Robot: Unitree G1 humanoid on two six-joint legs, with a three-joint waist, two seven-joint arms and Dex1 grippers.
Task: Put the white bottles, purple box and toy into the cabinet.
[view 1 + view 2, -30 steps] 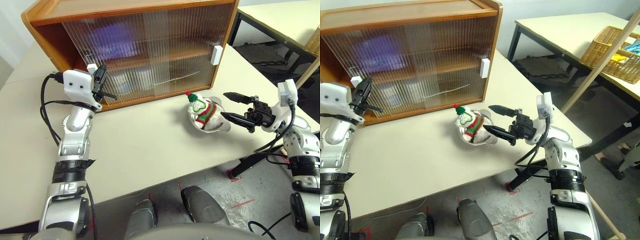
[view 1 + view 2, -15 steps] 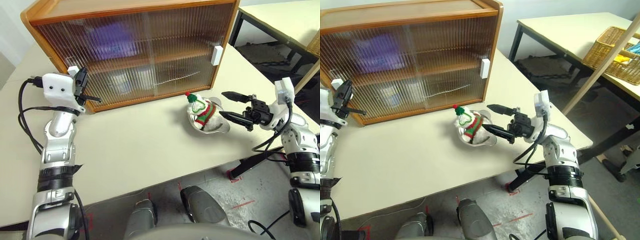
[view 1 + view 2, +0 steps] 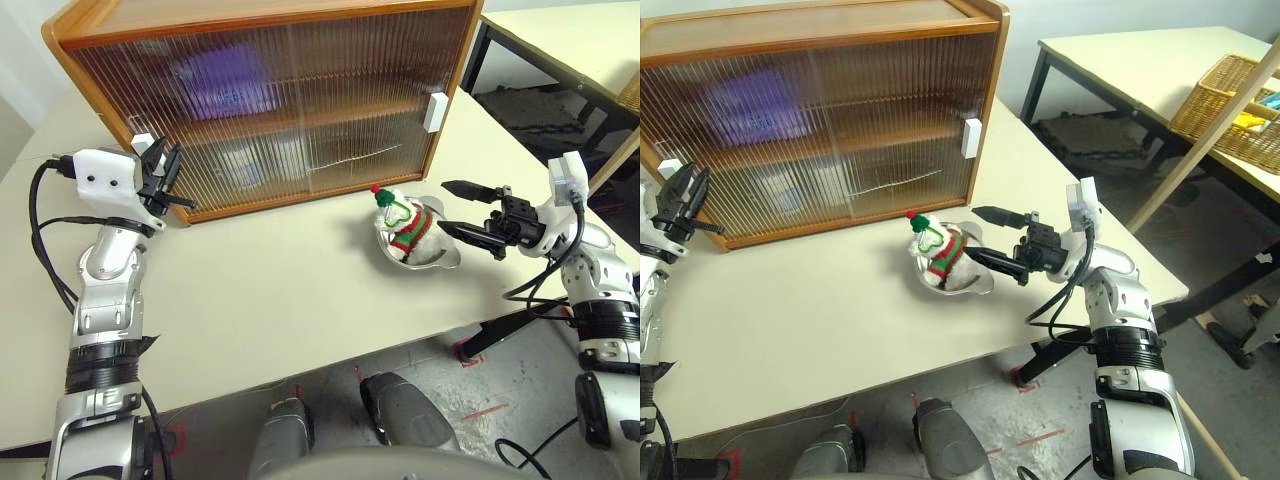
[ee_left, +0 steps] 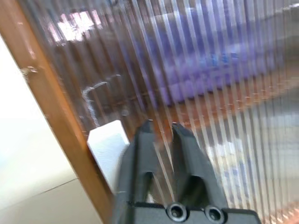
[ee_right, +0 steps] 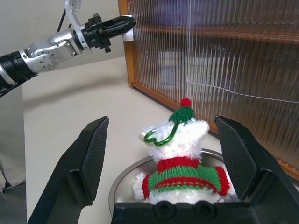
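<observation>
- Two ribbed sliding doors (image 3: 300, 100) stand shut across the front of the cabinet (image 3: 90, 75), which fills the upper left of the head views on a pale table (image 3: 280, 290).
- Behind the ribbed panels, the purple box (image 3: 222, 78) shows as a blurred lavender patch on the upper level; pale shapes with blue print on the lower level (image 3: 240, 160) may be the bottles, too blurred to say for sure.
- At the left edge of the left eye view, the left gripper (image 3: 165, 175) hangs beside the cabinet's left front corner, by a white handle (image 3: 141, 143); its fingers (image 4: 145, 140) are parted by a narrow gap and close on nothing.
- Seen from the left wrist, those fingers lie just beside the handle (image 4: 110, 149); whether they touch it cannot be told.
- Right of centre, the toy (image 3: 405, 222) sits upright in a steel bowl (image 3: 440, 255) on the table, close to the cabinet front.
- At the right, the right gripper (image 3: 455, 208) points toward the toy with jaws spread wide, empty; in the right wrist view its fingers (image 5: 91, 149) flank the toy (image 5: 182, 158) without touching.
- A second white handle (image 3: 434, 110) sits on the cabinet's right edge.
</observation>
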